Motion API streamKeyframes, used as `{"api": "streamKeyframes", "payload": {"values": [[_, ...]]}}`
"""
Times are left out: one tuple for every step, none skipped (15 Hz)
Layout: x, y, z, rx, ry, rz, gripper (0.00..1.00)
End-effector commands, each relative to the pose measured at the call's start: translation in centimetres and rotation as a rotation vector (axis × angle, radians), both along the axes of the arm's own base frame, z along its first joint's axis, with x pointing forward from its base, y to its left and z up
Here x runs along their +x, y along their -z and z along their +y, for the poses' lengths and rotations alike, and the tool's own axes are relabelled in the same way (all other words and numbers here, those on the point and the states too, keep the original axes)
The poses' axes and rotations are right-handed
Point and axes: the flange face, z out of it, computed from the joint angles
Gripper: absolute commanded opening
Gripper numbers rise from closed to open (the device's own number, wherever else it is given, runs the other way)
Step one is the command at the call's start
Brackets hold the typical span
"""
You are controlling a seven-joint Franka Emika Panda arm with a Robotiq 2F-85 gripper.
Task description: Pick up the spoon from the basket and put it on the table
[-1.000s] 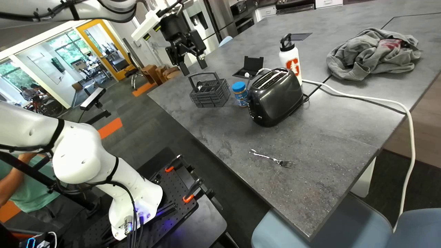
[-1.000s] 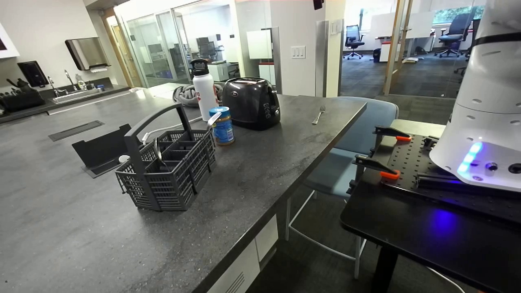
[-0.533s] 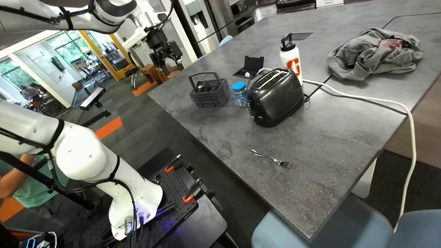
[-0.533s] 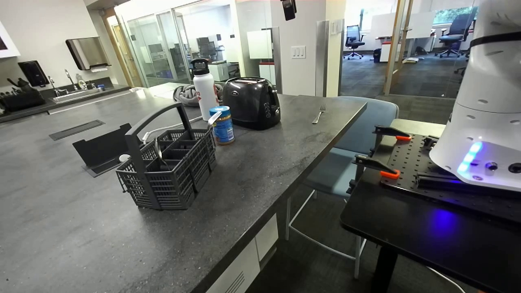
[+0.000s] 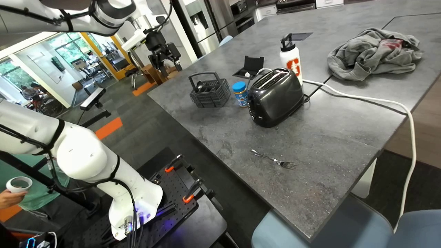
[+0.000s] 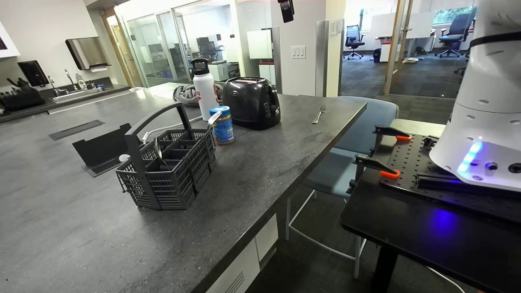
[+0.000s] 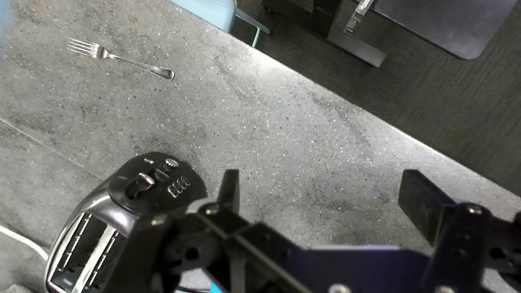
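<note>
The table (image 5: 327,148) looks matt, like stone. The toaster (image 5: 275,99) is smooth and glossy. The basket (image 6: 169,190) looks like dull plastic — the spoon (image 6: 158,148), shiny metal. At ten o'clock in the wrist view, the fork (image 7: 132,62) is shiny metal too. The bundle (image 5: 373,57) is wrinkly cloth.

Spoon (image 6: 158,149), lower end hidden

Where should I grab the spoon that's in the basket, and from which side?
Probably its upper end: the spoon stands nearly upright, its lower part hidden in the basket. Bring the gripper down from above, beside the carrying handle, whose arch could block a straight descent.
</note>
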Motion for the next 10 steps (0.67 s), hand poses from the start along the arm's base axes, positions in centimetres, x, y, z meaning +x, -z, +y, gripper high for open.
{"api": "streamKeyframes", "payload": {"values": [[-0.6, -0.1, 1.9, 0.008, 0.066, -0.056, 1.00], [-1.2, -0.4, 2.8, 0.014, 0.119, -0.072, 1.00], [-2.0, -0.5, 3.9, 0.022, 0.159, -0.082, 1.00], [-2.7, -0.5, 5.1, 0.035, 0.205, -0.084, 1.00], [-3.2, -0.4, 6.4, 0.058, 0.254, -0.104, 1.00], [-3.6, -0.2, 7.8, 0.080, 0.295, -0.114, 1.00], [-3.7, 0.2, 9.4, 0.116, 0.336, -0.136, 1.00], [-3.7, 0.7, 10.7, 0.156, 0.377, -0.146, 1.00], [-3.4, 1.5, 12.2, 0.203, 0.409, -0.167, 1.00], [-3.1, 2.5, 13.4, 0.253, 0.439, -0.184, 1.00]]}}
